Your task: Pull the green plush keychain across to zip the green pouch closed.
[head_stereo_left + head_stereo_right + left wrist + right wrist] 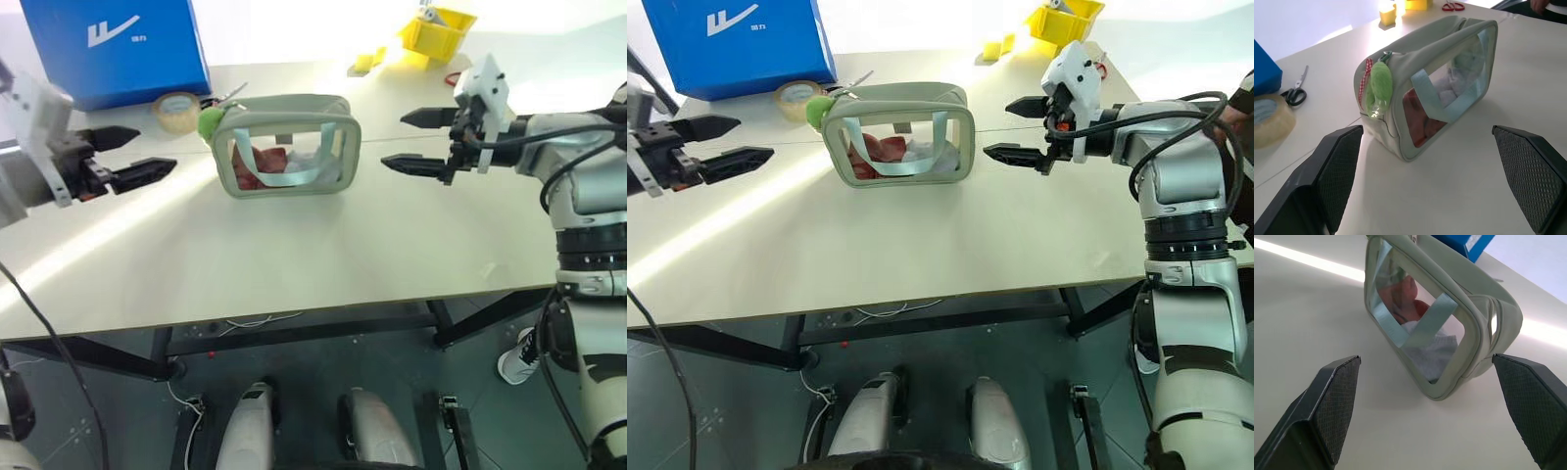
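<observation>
Where the pale table (294,264) fills the scene, items run left to right as follows. Left gripper (132,157): held above the near-left part of the table, fingers spread wide apart, holding nothing, pointing toward the pouch and well apart from it. Blue box (113,44): far left corner. Tape roll (177,111): just in front of the box. Scissors (1294,93): black-handled, lying flat beside the tape roll. Green plush keychain (210,121): hanging at the left end of the green pouch, against its side. Green pouch (286,147): standing upright at the middle of the table, clear front panel facing near, one pale looped strap across it, red and white contents inside. Right gripper (421,142): raised above the table right of the pouch, fingers wide apart, empty, aimed at the pouch's right end, not touching. Yellow bin (437,31): far right, with small yellow blocks (367,61) beside it. Dark floor (313,392): below the table's near edge, cables trailing under the frame.
</observation>
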`<state>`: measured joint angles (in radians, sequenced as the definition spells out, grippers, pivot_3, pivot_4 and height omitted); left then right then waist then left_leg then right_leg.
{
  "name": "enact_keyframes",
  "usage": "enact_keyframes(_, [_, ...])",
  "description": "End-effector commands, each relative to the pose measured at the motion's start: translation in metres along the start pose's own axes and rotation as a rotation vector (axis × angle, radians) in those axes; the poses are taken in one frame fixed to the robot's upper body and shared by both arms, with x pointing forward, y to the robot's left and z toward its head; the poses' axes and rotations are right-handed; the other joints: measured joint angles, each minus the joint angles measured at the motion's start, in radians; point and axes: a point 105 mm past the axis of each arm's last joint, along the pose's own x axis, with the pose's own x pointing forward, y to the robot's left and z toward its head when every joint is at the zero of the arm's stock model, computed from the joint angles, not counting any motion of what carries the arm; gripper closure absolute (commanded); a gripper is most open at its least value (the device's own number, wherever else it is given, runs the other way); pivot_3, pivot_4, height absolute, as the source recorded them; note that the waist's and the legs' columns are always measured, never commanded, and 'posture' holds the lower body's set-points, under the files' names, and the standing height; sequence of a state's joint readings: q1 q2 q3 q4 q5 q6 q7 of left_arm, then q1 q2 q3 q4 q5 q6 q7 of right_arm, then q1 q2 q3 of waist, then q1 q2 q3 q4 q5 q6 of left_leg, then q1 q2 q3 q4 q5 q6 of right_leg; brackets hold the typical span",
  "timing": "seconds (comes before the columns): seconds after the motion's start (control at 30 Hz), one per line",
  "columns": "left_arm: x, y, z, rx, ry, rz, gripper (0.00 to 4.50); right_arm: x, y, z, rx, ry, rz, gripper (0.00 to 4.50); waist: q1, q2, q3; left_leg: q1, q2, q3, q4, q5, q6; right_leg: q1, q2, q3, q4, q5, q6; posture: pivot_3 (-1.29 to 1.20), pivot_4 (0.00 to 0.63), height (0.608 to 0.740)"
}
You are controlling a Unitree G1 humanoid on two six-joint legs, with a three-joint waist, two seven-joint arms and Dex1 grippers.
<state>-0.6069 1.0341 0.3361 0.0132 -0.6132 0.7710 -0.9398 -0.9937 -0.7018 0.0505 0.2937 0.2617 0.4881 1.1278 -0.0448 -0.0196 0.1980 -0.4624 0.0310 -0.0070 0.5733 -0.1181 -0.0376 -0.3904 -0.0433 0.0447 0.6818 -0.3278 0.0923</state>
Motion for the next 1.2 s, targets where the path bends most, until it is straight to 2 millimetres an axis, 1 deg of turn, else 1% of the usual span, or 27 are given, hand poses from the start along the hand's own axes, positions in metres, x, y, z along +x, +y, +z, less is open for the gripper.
enact_keyframes(0.03, [-0.004, 0.004, 0.017, 0.039, -0.055, 0.015, 0.01, 0.002, 0.001, 0.014, -0.036, -0.044, -0.002, 0.00, 0.001, 0.000, 0.000, -0.001, 0.000, 0.000, 0.000, 0.000, 0.000, -0.001, 0.000, 0.000, 0.000, 0.000, 0.000, 0.00, 0.150, 0.740])
enact_keyframes(0.13, [-0.003, 0.004, 0.018, 0.031, -0.061, 0.015, 0.01, 0.002, 0.000, 0.017, -0.056, -0.048, -0.005, 0.00, 0.003, 0.000, 0.000, -0.002, 0.000, 0.000, 0.000, 0.000, 0.000, -0.001, 0.001, 0.000, 0.000, 0.000, 0.000, 0.00, 0.150, 0.740])
enact_keyframes(0.2, [-0.003, 0.005, 0.017, 0.058, -0.052, 0.028, 0.01, 0.003, -0.003, 0.017, -0.070, -0.042, -0.021, 0.00, 0.003, 0.000, 0.000, -0.002, 0.000, 0.000, 0.001, 0.000, 0.000, -0.001, 0.000, 0.000, 0.000, 0.000, 0.001, 0.00, 0.150, 0.740])
enact_keyframes(0.27, [-0.004, 0.006, 0.017, 0.057, -0.050, 0.030, 0.01, 0.007, -0.007, 0.021, -0.083, -0.058, -0.048, 0.00, 0.002, 0.000, 0.000, -0.001, 0.000, 0.000, 0.001, 0.000, 0.000, -0.001, 0.001, 0.000, 0.000, 0.000, 0.001, 0.00, 0.150, 0.740])
enact_keyframes(0.4, [-0.004, 0.007, 0.019, 0.057, -0.063, 0.031, 0.01, 0.023, -0.012, 0.036, -0.114, -0.101, -0.073, 0.00, -0.003, 0.000, 0.000, -0.001, 0.000, 0.001, 0.001, 0.000, 0.000, -0.001, 0.001, 0.001, 0.000, 0.000, 0.001, 0.00, 0.150, 0.740])
enact_keyframes(0.47, [-0.001, 0.007, 0.021, 0.062, -0.075, 0.027, 0.01, 0.038, -0.012, 0.041, -0.129, -0.109, -0.066, 0.00, -0.003, 0.000, 0.000, -0.001, 0.000, 0.001, 0.000, 0.000, 0.000, -0.002, 0.002, 0.001, 0.001, 0.000, 0.001, 0.00, 0.150, 0.740])
enact_keyframes(0.57, [0.005, 0.004, 0.020, 0.059, -0.081, 0.015, 0.01, 0.063, -0.018, 0.033, -0.154, -0.059, -0.110, 0.00, -0.002, 0.000, 0.000, -0.001, 0.000, 0.001, 0.001, 0.000, 0.000, -0.002, 0.003, 0.001, 0.001, 0.000, 0.001, 0.00, 0.150, 0.740])
enact_keyframes(0.67, [0.007, 0.000, 0.019, 0.057, -0.085, 0.008, 0.01, 0.078, -0.020, 0.023, -0.140, -0.012, -0.111, 0.00, 0.001, 0.000, 0.000, -0.001, 0.000, 0.001, 0.001, 0.000, 0.000, -0.002, 0.003, 0.001, 0.001, 0.000, 0.001, 0.00, 0.150, 0.740])
enact_keyframes(0.77, [0.004, -0.004, 0.016, 0.053, -0.081, 0.010, 0.01, 0.087, -0.022, 0.014, -0.131, 0.028, -0.111, 0.00, 0.002, 0.000, 0.000, -0.002, 0.000, 0.001, 0.001, 0.000, 0.000, -0.002, 0.002, 0.001, 0.001, 0.000, 0.001, 0.00, 0.150, 0.740])
enact_keyframes(0.9, [0.000, -0.006, 0.013, 0.047, -0.082, 0.028, 0.01, 0.093, -0.023, 0.012, -0.128, 0.031, -0.111, 0.00, 0.000, 0.000, 0.000, -0.001, 0.000, 0.001, 0.001, 0.000, 0.000, -0.001, 0.001, 0.001, 0.001, 0.001, 0.001, 0.00, 0.150, 0.740])
enact_keyframes(1.0, [-0.002, -0.007, 0.013, 0.046, -0.084, 0.039, 0.00, 0.098, -0.018, 0.016, -0.124, 0.013, -0.083, 0.84, -0.002, 0.000, 0.000, -0.001, 0.000, 0.001, 0.001, 0.000, 0.000, -0.001, 0.002, 0.001, 0.002, 0.001, 0.001, 0.00, 0.150, 0.740])
enact_keyframes(1.07, [-0.002, -0.007, 0.014, 0.046, -0.085, 0.043, 0.00, 0.099, -0.015, 0.018, -0.130, 0.003, -0.060, 1.82, -0.004, 0.000, 0.000, 0.000, 0.000, 0.001, 0.001, 0.000, 0.000, -0.001, 0.002, 0.001, 0.002, 0.001, 0.001, 0.00, 0.150, 0.740])
enact_keyframes(1.1, [-0.003, -0.006, 0.013, 0.047, -0.084, 0.048, 0.00, 0.099, -0.012, 0.022, -0.141, -0.012, -0.035, 2.41, -0.004, 0.000, 0.000, 0.000, 0.000, 0.001, 0.001, 0.000, 0.000, -0.001, 0.002, 0.001, 0.002, 0.001, 0.001, 0.00, 0.150, 0.740])
enact_keyframes(1.2, [-0.004, -0.004, 0.014, 0.050, -0.084, 0.059, 0.00, 0.094, -0.002, 0.035, -0.165, -0.060, 0.039, 3.92, -0.006, 0.000, 0.000, 0.000, 0.000, 0.001, 0.001, 0.000, 0.000, -0.001, 0.003, 0.001, 0.002, 0.001, 0.001, 0.00, 0.150, 0.740])
